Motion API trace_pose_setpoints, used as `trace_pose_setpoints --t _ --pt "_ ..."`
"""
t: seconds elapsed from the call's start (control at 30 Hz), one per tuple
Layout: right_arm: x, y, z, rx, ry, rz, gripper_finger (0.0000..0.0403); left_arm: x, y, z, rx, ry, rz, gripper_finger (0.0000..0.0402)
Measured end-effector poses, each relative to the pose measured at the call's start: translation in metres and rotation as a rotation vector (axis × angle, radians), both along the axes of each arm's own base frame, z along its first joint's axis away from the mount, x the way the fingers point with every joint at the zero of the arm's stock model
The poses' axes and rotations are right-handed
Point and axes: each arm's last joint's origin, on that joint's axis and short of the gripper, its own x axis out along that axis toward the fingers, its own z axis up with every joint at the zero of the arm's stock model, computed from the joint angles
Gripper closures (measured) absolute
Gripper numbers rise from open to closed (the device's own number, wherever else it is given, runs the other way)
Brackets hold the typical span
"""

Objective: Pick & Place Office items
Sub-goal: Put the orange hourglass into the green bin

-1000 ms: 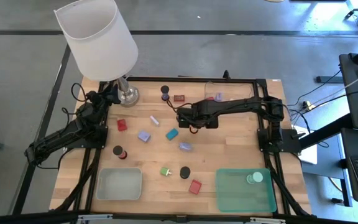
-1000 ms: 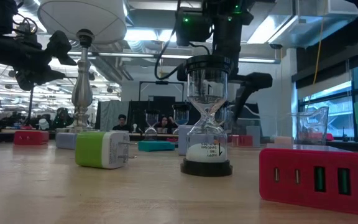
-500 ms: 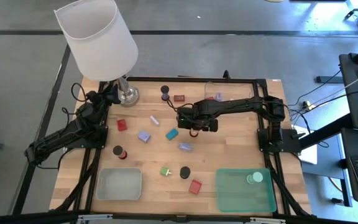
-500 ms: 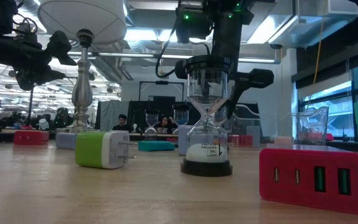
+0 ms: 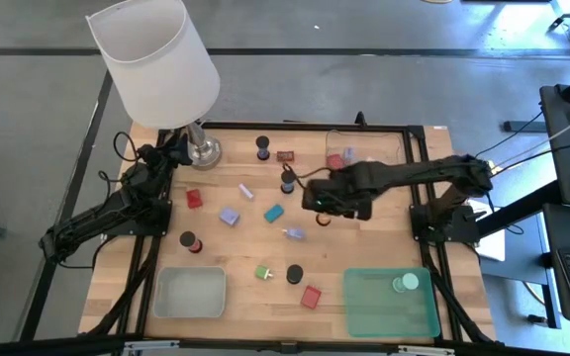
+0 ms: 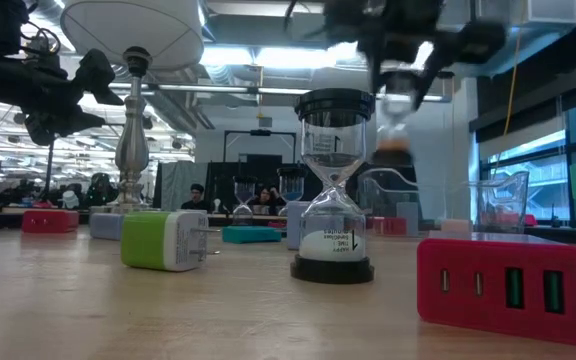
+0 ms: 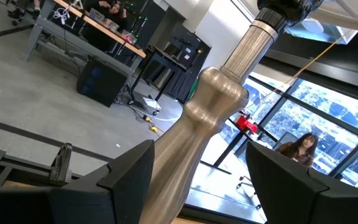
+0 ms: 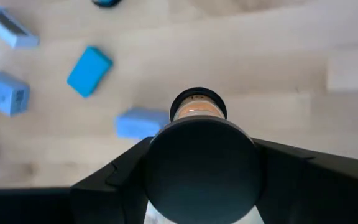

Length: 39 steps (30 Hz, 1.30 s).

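Note:
My right gripper [image 5: 325, 206] hangs over the middle of the table, pointing down and shut on a small hourglass [image 8: 197, 112] with black caps. In the low view the hourglass [image 6: 395, 120] is in the air. Other office items lie on the wood: hourglasses [image 5: 287, 183] [image 5: 262, 146] [image 5: 188, 240] [image 5: 294, 274], red blocks [image 5: 194, 198] [image 5: 311, 296], lilac blocks [image 5: 230, 216] [image 5: 295, 233], a teal block [image 5: 274, 213] and a green plug [image 5: 263, 272]. My left gripper [image 7: 197, 186] waits open at the far left, its fingers on either side of the lamp stem [image 7: 210, 118]. My right gripper pinches the hourglass by its top cap [image 8: 201, 165] between its two fingers [image 8: 123, 180]. The fingers come from above and point down. The hourglass hangs upright below them, lifted clear of the table, with its lower cap [image 8: 197, 98] toward the wood.
A white-shaded lamp [image 5: 156, 64] stands at the far left corner. A grey tray [image 5: 190, 293] and a green tray [image 5: 374, 316] holding a pale round piece [image 5: 404, 283] lie along the near edge. A clear container [image 5: 354, 146] stands at the far edge.
My right gripper has risen and gone toward the table's right and near edges, rolling a little, and has carried the hourglass up off the wood. Another hourglass that the arm covered now shows on the table.

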Motion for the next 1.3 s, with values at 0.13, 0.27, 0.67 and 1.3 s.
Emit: trace_pose_setpoints --t 0.13,0.27,0.67,1.3 --pt "-0.017 0.027 0.012 0.014 0.005 0.004 0.0194 0.000 0.000 0.000 0.000 0.000 0.000 0.0151" --pt "-0.033 0.054 0.014 0.019 0.048 -0.010 0.0194 0.000 0.000 0.000 0.000 0.000 0.000 0.0151" --pt "-0.078 0.125 0.013 0.017 0.125 -0.161 0.0191 0.000 0.000 0.000 0.000 0.000 0.000 0.0151" --pt "-0.145 0.203 0.013 0.185 0.137 -0.505 0.0186 0.000 0.000 0.000 0.000 0.000 0.000 0.0151"
